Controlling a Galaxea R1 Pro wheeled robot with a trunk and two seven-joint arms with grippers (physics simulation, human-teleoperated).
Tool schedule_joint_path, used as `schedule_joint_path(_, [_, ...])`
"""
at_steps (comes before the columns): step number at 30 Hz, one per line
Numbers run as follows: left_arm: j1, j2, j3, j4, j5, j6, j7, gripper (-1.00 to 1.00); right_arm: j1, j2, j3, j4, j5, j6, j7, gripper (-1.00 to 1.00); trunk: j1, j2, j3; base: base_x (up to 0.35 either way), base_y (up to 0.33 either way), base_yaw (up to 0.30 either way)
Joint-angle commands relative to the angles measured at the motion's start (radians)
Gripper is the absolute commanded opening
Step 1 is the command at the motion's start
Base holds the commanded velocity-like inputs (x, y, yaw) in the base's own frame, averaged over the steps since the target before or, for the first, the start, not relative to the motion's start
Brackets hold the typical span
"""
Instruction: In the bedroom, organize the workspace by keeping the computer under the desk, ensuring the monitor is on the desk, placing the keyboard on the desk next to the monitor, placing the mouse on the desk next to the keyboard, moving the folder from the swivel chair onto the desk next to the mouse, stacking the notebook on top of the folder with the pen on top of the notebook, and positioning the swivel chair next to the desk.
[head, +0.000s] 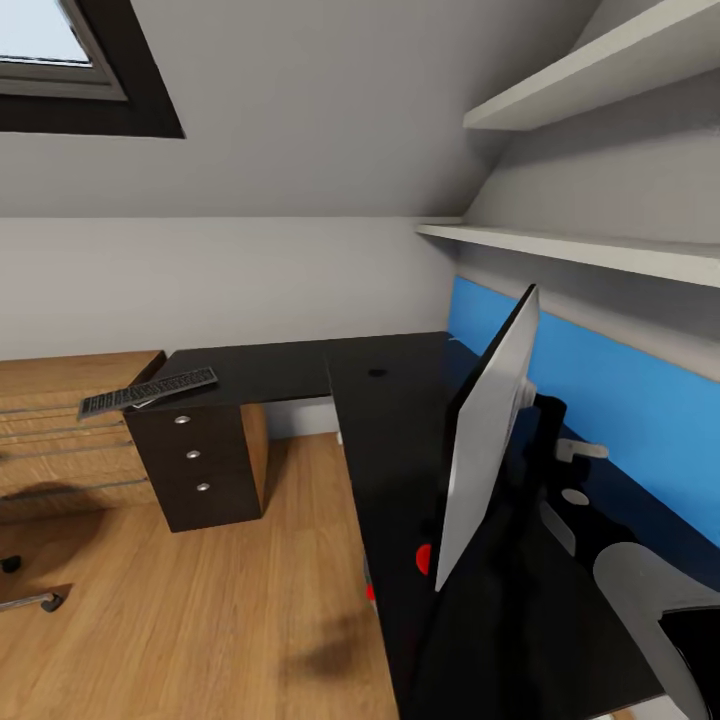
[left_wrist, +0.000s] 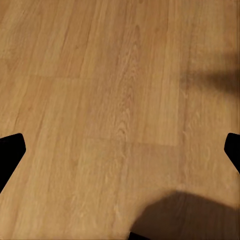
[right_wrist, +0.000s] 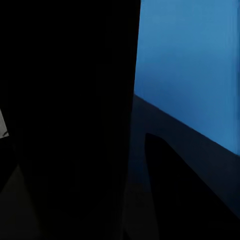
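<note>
Head view: we see monitor (head: 487, 430) held over desk (head: 390, 420), right of centre, white back toward us, blue panel (head: 620, 400) behind. Keyboard (head: 148, 391) lies at left, overhanging far end of desk above drawer unit (head: 196, 460). Right arm (head: 640, 590) reaches behind monitor; grip state: we cannot tell.

Left wrist view: left gripper (left_wrist: 120, 145) spread wide, empty, over wooden floor (left_wrist: 100, 75).

Right wrist view: dark surfaces, blue panel; fingers show as black shapes.

Procedure, as we judge: steady monitor, avoid tipping, then fetch keyboard. No legible writing.
</note>
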Motion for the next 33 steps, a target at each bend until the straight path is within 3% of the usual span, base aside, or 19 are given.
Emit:
schedule_joint_path(1, [0.001, 0.000, 0.000, -0.002, 0.006, -0.001, 0.000, 1.00, -0.001, -0.001, 0.013, 0.029, -0.031, -0.006, -0.008, -1.00, 0.000, 0.000, -0.001, 0.000, -0.068, 0.000])
schedule_joint_path(25, [0.001, 0.001, 0.007, 0.000, 0.006, -0.001, 0.000, 1.00, -0.001, -0.001, 0.013, 0.029, -0.031, -0.006, -0.008, -1.00, 0.000, 0.000, -0.001, 0.001, -0.062, 0.000])
schedule_joint_path(33, [0.001, 0.005, 0.007, 0.004, 0.006, -0.001, -0.003, 1.00, -0.001, 0.000, 0.014, 0.029, -0.031, -0.006, -0.008, -1.00, 0.000, 0.000, -0.001, 0.119, -0.001, 0.000])
